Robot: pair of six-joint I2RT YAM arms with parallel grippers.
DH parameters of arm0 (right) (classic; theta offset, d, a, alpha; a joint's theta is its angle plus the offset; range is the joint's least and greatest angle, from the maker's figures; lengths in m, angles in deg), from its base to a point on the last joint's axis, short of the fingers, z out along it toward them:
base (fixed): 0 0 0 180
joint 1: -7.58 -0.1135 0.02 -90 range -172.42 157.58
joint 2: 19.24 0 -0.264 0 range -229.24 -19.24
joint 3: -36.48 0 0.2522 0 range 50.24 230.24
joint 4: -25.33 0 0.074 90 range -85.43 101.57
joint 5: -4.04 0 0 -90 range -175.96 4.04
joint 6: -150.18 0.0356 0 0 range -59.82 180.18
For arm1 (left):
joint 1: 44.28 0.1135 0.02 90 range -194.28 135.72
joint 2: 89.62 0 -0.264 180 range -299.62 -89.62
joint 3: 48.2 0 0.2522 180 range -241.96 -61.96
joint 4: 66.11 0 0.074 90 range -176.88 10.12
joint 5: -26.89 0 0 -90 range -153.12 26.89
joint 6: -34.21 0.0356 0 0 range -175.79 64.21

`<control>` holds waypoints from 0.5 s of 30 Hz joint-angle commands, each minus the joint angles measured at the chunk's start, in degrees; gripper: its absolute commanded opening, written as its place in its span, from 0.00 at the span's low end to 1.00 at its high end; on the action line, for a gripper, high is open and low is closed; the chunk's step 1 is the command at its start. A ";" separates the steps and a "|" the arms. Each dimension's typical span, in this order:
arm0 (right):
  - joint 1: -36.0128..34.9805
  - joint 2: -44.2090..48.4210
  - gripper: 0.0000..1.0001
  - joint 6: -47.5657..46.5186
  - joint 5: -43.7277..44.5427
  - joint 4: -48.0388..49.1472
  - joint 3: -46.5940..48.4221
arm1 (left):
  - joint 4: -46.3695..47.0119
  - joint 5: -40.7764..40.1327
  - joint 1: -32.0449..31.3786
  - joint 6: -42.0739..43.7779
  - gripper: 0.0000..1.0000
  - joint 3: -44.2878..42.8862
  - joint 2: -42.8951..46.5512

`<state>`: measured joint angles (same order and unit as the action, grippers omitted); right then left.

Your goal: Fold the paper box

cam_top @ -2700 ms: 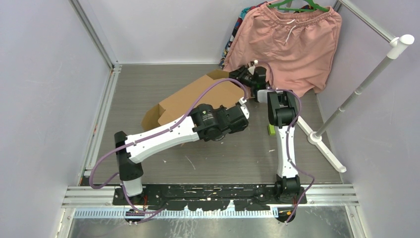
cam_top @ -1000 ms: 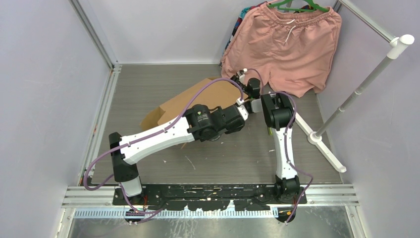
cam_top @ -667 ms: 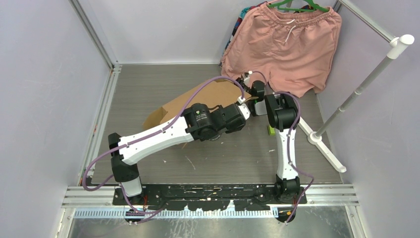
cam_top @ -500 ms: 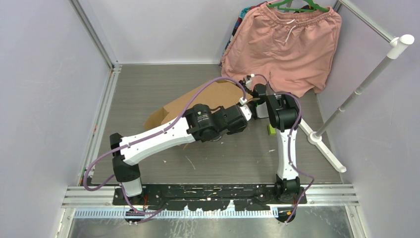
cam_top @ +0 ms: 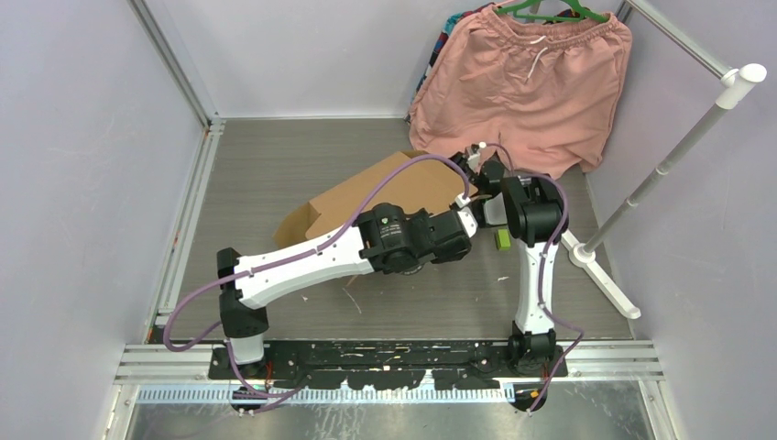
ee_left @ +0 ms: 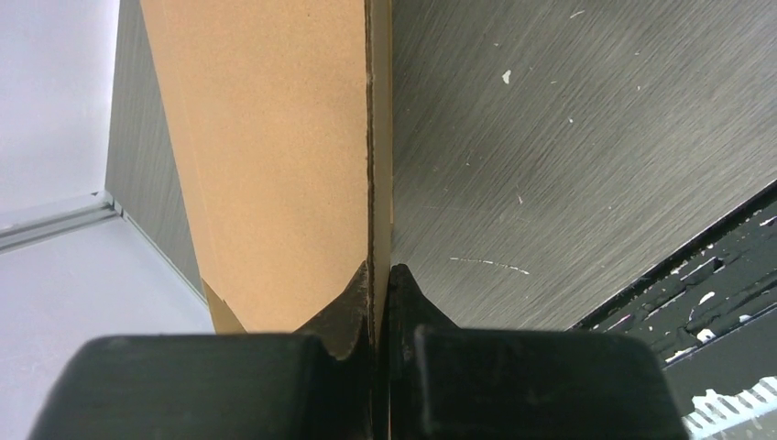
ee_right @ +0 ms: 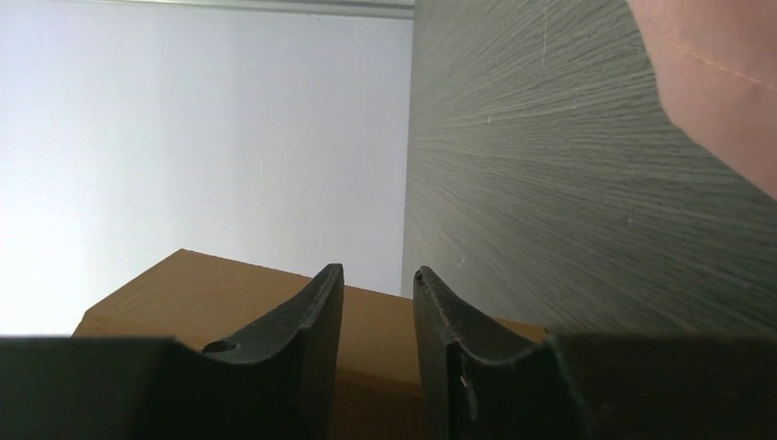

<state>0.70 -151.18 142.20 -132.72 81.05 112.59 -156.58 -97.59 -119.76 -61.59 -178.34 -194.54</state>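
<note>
The paper box (cam_top: 366, 194) is a brown cardboard sheet, partly folded and raised off the table at mid-back. In the left wrist view its flat face (ee_left: 275, 137) runs edge-on into my left gripper (ee_left: 377, 268), which is shut on that edge. In the top view my left gripper (cam_top: 465, 213) sits at the box's near long edge. My right gripper (cam_top: 483, 170) is just beyond the box's right end, by the far right corner. In the right wrist view its jaws (ee_right: 377, 270) stand a little apart with nothing between them, and the cardboard (ee_right: 229, 293) lies behind them.
Pink shorts (cam_top: 531, 82) hang on a green hanger at the back right, also at the right wrist view's corner (ee_right: 724, 101). A white rack pole and foot (cam_top: 641, 192) stand at the right. A small green object (cam_top: 502, 238) lies by the right arm.
My left arm has swung right and toward the near side, carrying the box's right end with it. My right gripper has shifted toward the near side, staying at the box's far right corner.
</note>
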 commanded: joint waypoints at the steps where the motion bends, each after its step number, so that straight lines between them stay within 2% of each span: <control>1: 1.30 3.97 0.40 -1.16 2.28 4.63 -2.15 | 0.28 0.12 -1.08 -1.98 0.03 -2.79 -0.53; 15: 2.04 4.24 0.40 2.42 2.55 12.71 -6.71 | -0.01 -0.24 -1.35 -2.85 0.04 -2.98 -0.64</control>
<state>2.89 -150.59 144.54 -130.36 87.65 106.66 -156.89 -98.08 -120.81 -62.93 -179.17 -195.26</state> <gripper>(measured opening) 0.404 0.039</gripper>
